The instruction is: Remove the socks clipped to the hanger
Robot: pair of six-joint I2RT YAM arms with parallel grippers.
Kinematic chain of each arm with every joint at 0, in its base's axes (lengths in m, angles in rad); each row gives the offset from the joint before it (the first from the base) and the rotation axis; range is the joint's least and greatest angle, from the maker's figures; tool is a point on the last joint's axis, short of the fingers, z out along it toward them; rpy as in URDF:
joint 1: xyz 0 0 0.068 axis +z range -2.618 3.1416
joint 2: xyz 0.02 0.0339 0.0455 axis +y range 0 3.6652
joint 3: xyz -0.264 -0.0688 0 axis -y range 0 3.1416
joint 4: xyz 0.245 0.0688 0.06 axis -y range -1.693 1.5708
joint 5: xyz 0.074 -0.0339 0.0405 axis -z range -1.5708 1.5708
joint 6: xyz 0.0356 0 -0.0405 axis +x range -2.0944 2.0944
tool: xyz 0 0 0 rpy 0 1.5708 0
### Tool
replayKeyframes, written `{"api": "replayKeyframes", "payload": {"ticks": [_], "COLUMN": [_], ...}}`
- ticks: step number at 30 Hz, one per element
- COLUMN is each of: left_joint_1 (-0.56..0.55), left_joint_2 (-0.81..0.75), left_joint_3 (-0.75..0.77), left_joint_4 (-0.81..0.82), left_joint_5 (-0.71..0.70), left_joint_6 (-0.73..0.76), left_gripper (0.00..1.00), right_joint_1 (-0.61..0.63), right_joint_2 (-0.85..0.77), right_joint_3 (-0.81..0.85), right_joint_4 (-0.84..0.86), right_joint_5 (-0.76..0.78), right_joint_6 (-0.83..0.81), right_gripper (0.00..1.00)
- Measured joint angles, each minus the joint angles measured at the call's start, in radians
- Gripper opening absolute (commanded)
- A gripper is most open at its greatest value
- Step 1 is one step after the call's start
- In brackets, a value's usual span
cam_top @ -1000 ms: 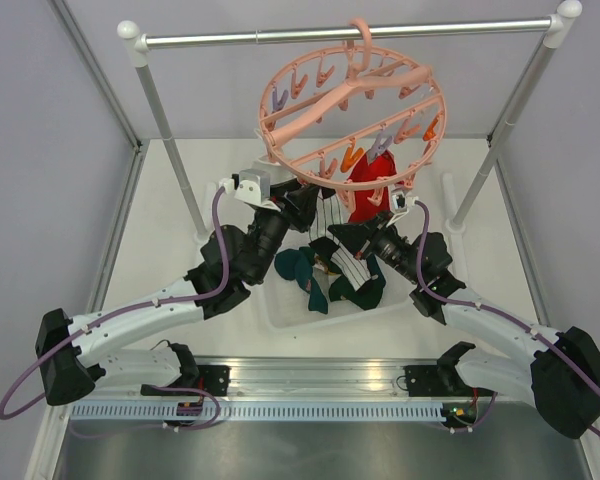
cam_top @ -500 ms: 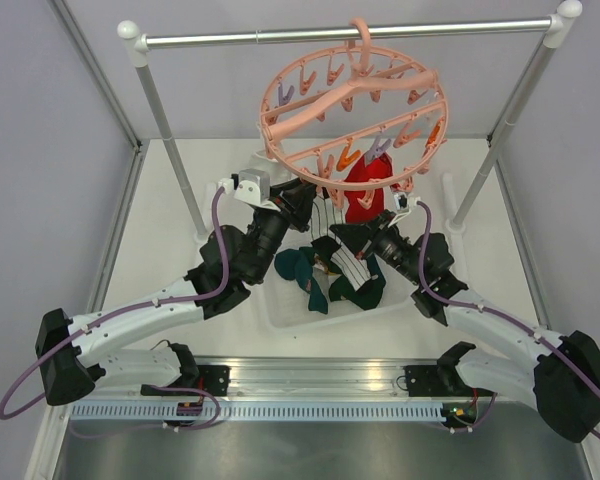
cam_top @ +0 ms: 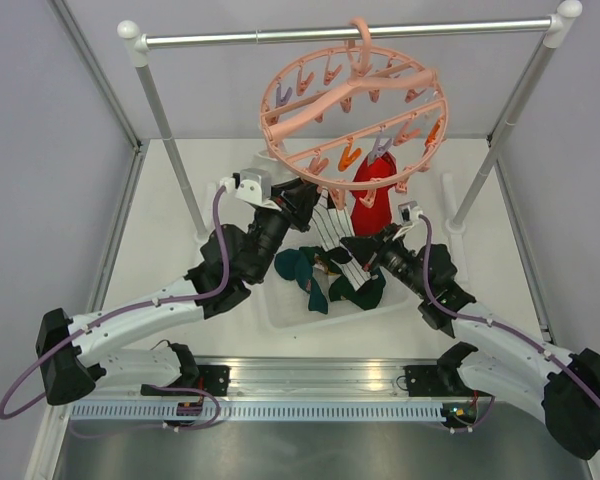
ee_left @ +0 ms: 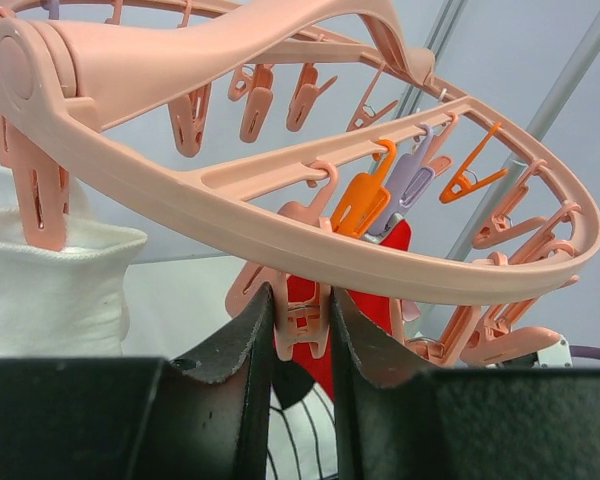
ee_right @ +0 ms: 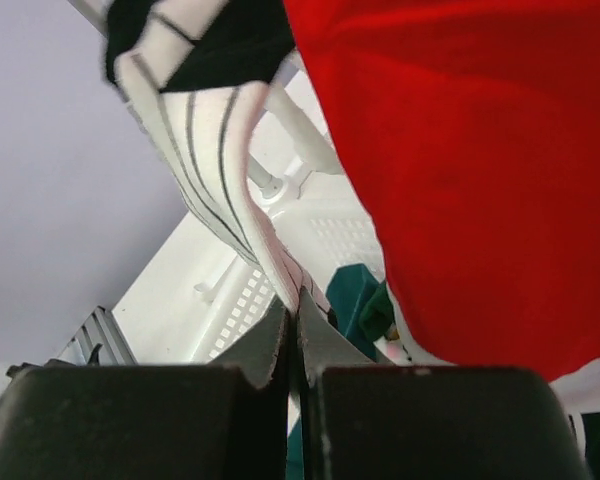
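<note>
Over the last second the left end effector (ee_left: 299, 305) has narrowed from a wider gap to a close pinch. Its two dark fingers now press the sides of a pink clip (ee_left: 304, 335) dangling from the near rim of the hanger (cam_top: 330, 100), which hangs by its hook from the silver rail (cam_top: 330, 35). In the same second the right end effector (ee_right: 293, 318) has drawn back toward its own base and a little lower. Its jaws are fully closed on the low end of the striped sock (cam_top: 330, 222), which now stretches in a slant from the ring down to that grip. A squeeze above and a pull below look like the release step for this sock, and it seems about to come free rather than already loose, since its top end is still up at the ring. (Red fabric shows behind the pinched clip and striped fabric below it, so I cannot be sure this clip is the one holding the striped sock.) The red sock (cam_top: 372, 185) hangs clipped just to the right of it. Several teal socks (cam_top: 305, 270) already lie in the white tray (cam_top: 290, 305) on the desk (cam_top: 150, 240), so at least two socks are left to take off.
</note>
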Motion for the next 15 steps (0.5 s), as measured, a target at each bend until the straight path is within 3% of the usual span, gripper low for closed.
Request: {"api": "replayKeyframes", "payload": {"ticks": [3,6,9,10,11,13,15], "left_joint_1": [0.0,0.0,0.0,0.0,0.0,0.0,-0.002], "left_joint_2": [0.009,0.017,0.022,0.026,0.028,0.037,0.047], "left_joint_3": [0.013,0.024,0.033,0.039,0.044,0.056,0.068], "left_joint_4": [-0.009,-0.024,-0.042,-0.048,-0.053,-0.063,-0.071], "left_joint_5": [0.001,0.003,0.004,0.004,0.004,0.003,0.003], "left_joint_6": [0.0,0.0,0.0,-0.001,-0.001,-0.001,-0.001], "left_gripper": [0.02,0.02,0.02,0.02,0.02,0.02,0.02], "right_joint_1": [0.0,0.0,0.0,0.0,0.0,0.0,0.0], "right_joint_2": [-0.009,-0.021,-0.023,-0.024,-0.024,-0.03,-0.041], "right_joint_3": [-0.001,-0.001,-0.001,-0.001,-0.001,-0.001,-0.001], "right_joint_4": [-0.035,-0.07,-0.104,-0.115,-0.126,-0.145,-0.16], "right_joint_5": [0.013,0.032,0.045,0.05,0.054,0.064,0.071], "right_joint_6": [-0.017,-0.035,-0.056,-0.066,-0.07,-0.088,-0.1], "right_gripper": [0.02,0.12,0.31,0.43,0.49,0.61,0.65]}}
